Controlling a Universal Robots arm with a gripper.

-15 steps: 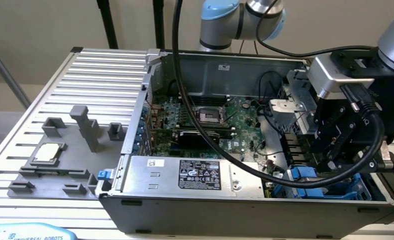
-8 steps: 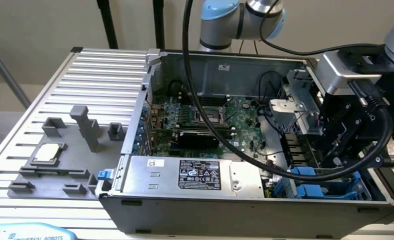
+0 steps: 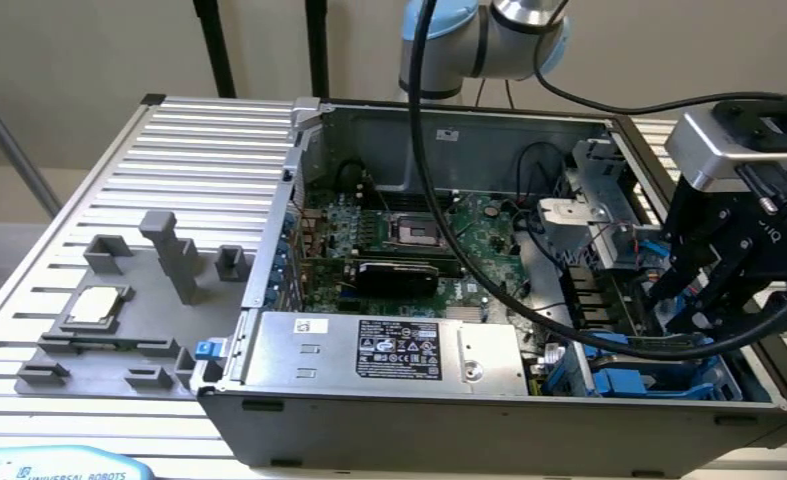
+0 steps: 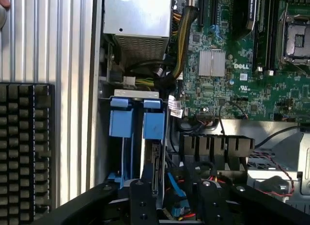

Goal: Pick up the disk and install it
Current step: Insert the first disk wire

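**Disk in bay, gripper open above it**

The disk [image 4: 154,137] stood on edge in the drive bay of the case [image 3: 500,440], just beside a second blue carrier [image 4: 121,123]. The gripper [image 4: 174,191] hung close over it, jaws apart, gripping nothing.

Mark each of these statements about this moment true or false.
1. The gripper hangs over the drive-bay end of the open computer case. True.
2. A cooler covers the motherboard's CPU socket. False: the socket is uncovered.
3. A small square silver chip lies on the grey fixture outside the case. True.
4. The power supply lies on the slatted table. False: it sits inside the case.
5. Blue drive carriers stand in the bay. True.
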